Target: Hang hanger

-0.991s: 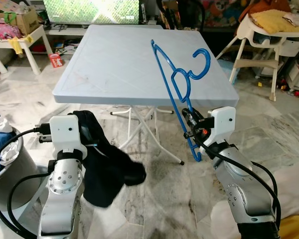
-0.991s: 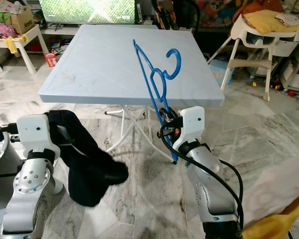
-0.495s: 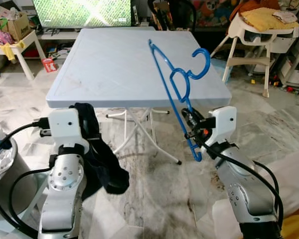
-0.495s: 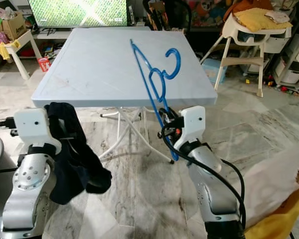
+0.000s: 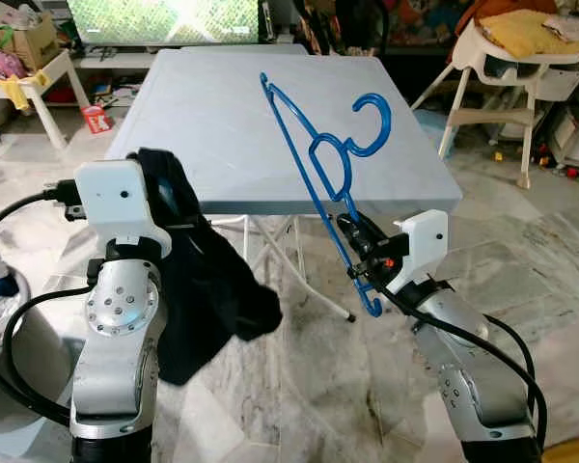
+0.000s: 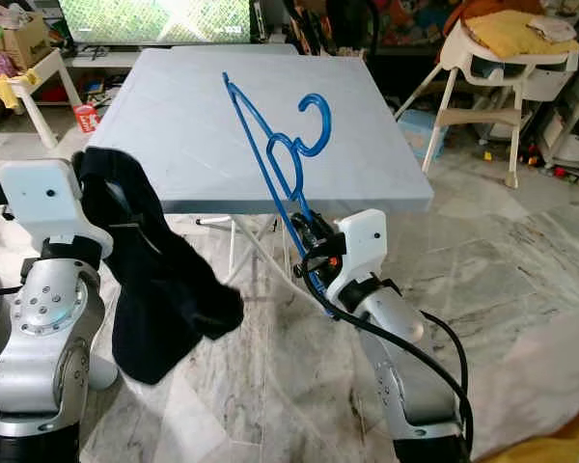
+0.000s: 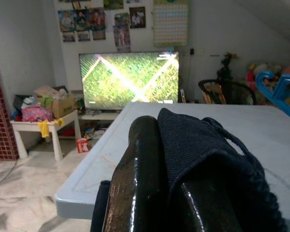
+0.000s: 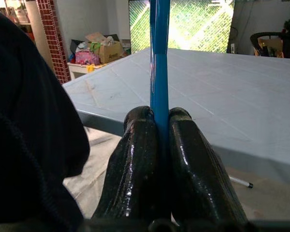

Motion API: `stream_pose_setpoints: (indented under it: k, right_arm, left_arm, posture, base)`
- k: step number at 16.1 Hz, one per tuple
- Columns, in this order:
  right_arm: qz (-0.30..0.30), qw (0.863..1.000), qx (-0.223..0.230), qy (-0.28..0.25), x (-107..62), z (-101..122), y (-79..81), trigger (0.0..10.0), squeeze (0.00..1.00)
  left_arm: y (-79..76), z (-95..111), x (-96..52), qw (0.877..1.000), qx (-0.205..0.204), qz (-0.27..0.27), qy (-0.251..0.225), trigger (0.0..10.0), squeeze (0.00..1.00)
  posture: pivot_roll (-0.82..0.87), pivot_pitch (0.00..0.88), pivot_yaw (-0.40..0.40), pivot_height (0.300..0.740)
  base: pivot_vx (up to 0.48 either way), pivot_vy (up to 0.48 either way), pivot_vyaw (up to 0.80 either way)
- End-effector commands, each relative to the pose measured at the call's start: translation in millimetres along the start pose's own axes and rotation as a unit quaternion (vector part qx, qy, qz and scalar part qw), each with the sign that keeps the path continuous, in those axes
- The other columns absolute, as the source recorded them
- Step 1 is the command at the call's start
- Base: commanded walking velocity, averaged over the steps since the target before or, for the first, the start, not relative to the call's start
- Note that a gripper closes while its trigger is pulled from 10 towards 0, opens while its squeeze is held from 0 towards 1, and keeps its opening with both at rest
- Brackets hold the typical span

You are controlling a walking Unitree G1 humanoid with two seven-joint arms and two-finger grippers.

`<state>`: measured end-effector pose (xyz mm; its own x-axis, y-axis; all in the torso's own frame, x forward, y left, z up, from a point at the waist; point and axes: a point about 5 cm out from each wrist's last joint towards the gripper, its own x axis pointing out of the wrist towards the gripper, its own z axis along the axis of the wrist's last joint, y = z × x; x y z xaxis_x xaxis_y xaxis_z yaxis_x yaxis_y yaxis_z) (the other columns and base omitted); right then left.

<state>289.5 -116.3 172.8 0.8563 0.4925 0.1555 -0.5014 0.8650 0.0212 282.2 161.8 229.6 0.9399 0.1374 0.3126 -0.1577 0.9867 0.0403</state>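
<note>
While the right gripper (image 5: 359,253) pinches the blue hanger (image 5: 320,164) low on one arm, fingers closed tight on the thin bar, the hanger's long axis runs steeply up and away from the jaws, leaning toward the robot's left over the near edge of the table (image 5: 222,106). Its hook sits at the top, well above the grip and curling to the right. The left gripper (image 7: 150,179) is clamped on a dark garment (image 5: 198,280) that droops below it, just left of the hanger. Nothing to hang the hook on is in sight, so the garment probably has to meet the hanger first; the two are near but apart, the hanger's free upper end nearest the left arm.
</note>
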Motion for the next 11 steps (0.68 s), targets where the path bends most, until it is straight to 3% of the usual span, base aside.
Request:
stream_pose_setpoints:
  k: [1, 11]
  right_arm:
    - [-0.003, 1.000, -0.007, -0.014, -1.2, 6.3, -2.1, 10.0, 0.00]
    - [-0.032, 0.999, 0.000, -0.006, -8.9, 3.1, -11.0, 10.0, 0.00]
  left_arm:
    - [6.0, 1.0, 0.3, 1.000, 0.005, 0.006, 0.000, 10.0, 0.00]
    - [9.1, 2.3, 3.4, 1.000, 0.007, 0.004, 0.005, 10.0, 0.00]
  posture:
    - [0.03, 0.042, -0.034, 0.740]
    - [0.02, 0.040, -0.020, 0.740]
  base:
    - [0.480, 0.000, 0.00]
    - [0.480, 0.000, 0.00]
